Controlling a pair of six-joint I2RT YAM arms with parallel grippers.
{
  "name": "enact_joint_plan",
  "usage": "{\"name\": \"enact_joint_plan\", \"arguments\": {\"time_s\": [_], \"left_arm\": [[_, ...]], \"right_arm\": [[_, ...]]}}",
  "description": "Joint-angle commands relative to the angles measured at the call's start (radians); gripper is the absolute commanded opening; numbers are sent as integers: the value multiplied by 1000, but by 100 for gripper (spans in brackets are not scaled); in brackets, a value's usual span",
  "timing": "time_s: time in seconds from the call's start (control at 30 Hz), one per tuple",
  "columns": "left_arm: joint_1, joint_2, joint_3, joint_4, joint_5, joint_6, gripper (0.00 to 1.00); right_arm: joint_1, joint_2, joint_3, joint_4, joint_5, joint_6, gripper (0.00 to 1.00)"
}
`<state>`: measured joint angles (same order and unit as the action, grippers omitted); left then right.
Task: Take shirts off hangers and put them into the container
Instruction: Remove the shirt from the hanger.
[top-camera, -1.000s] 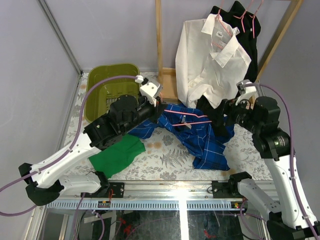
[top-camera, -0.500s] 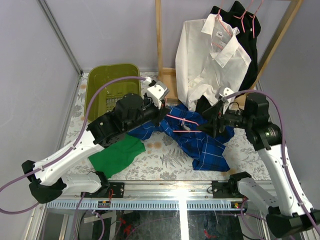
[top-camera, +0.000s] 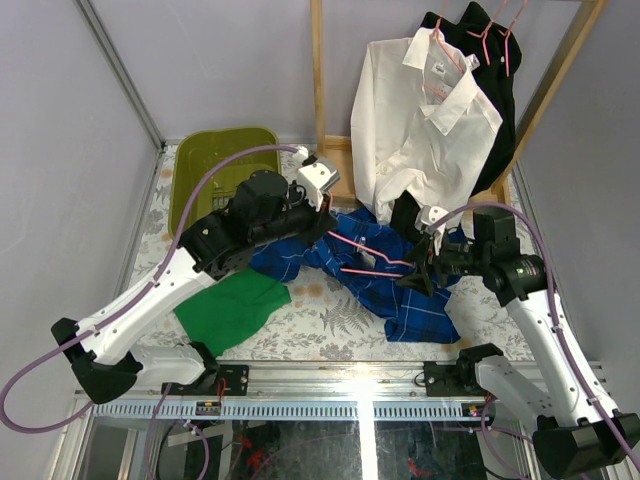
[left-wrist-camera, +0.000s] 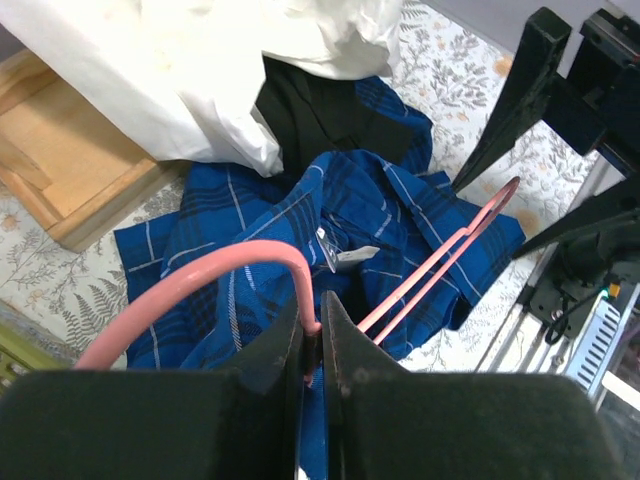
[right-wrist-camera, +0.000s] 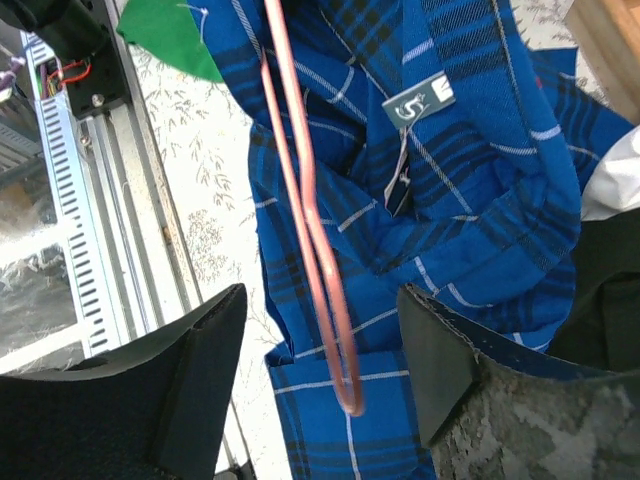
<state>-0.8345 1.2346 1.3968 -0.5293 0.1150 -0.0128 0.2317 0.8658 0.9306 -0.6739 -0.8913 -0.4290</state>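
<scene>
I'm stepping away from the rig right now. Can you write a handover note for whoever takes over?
Left hand: shut on the hook of the hanger.
Right hand: open above that hanger's far end, holding nothing.
Blue shirt: crumpled on the table with the hanger held up above it. Whether it is fully free is unclear.
White shirt and black shirt: hung on the rack.
Container: far left. No shirt shows in its visible part.
Done: blue shirt is off the rack.
Left: free it, put it in the container, then do the others.
</scene>
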Motion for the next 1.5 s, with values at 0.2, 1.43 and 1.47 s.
{"name": "enact_joint_plan", "arguments": {"time_s": [0.2,1.43,1.47], "left_arm": [[13,-24,54,-26,134,37,0],[13,-296,-269,313,-108,-297,100],[14,-313,-276,308,-153,-326,100]], "right_arm": [[-3,-32,-35,23,-137,-86,66],[-3,-46,103,-202,83,54,0],[-3,-44,107,-204,91,62,0]]}}
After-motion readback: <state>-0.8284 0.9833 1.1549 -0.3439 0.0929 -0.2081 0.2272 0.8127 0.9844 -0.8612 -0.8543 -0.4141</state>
